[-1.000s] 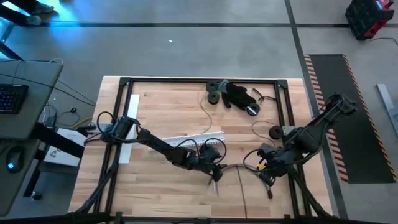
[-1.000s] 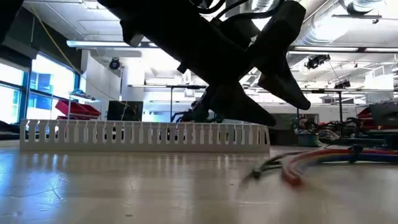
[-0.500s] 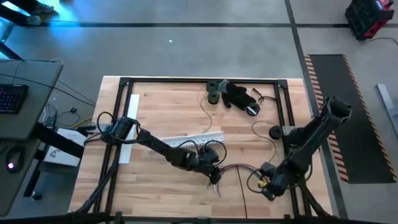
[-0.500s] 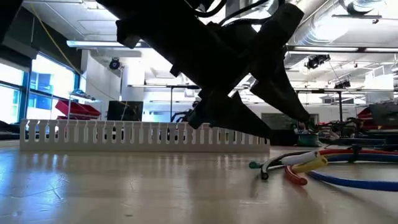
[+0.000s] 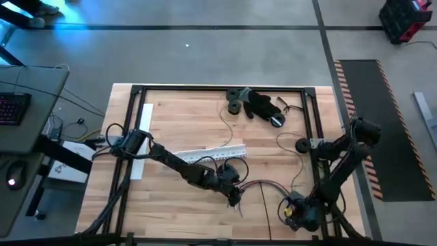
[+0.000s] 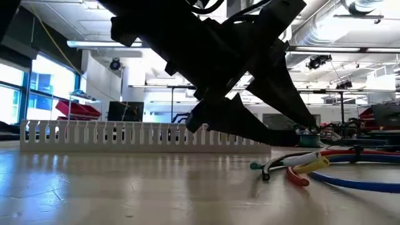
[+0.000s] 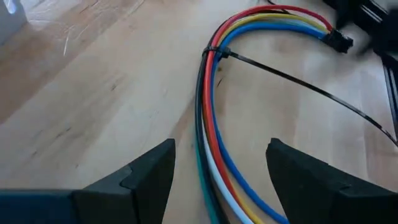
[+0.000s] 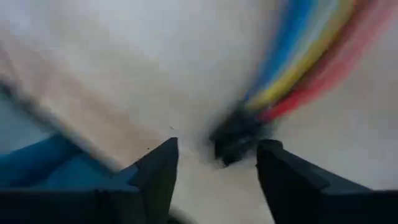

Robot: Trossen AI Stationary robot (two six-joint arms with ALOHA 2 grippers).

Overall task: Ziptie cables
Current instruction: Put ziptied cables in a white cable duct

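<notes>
- No containers on the table point(image 5: 177, 119); everything lies straight on the wooden top inside the black frame.
- The cables point(image 7: 214, 124) curve loosely across the front middle of the table, red, yellow, blue, white and dark strands running side by side.
- A thin black ziptie point(image 7: 292, 81) wraps the bundle at one spot, and its long tail sticks out across the wood.
- The left gripper point(image 7: 217, 171) hovers right over the cables, fingers spread wide and released, the bundle passing through the gap between them without any visible touch.
- In the high view the left gripper point(image 5: 232, 193) sits near the front centre of the table, at the end of the bundle.
- The right gripper point(image 8: 214, 165) is down at the front right corner, fingers parted, nothing held; a dark connector at the cable ends lies just ahead of it.
- The right wrist view is heavily smeared, so contact with that connector cannot be told.
- In the low view an arm blocks the upper middle of the scene; the cable ends point(image 6: 287, 165) show at the right.
- A white perforated strip point(image 5: 208, 154) lies mid-table, partly under the left arm.
- A black lumpy heap point(image 5: 259, 104) sits by the far edge.
</notes>
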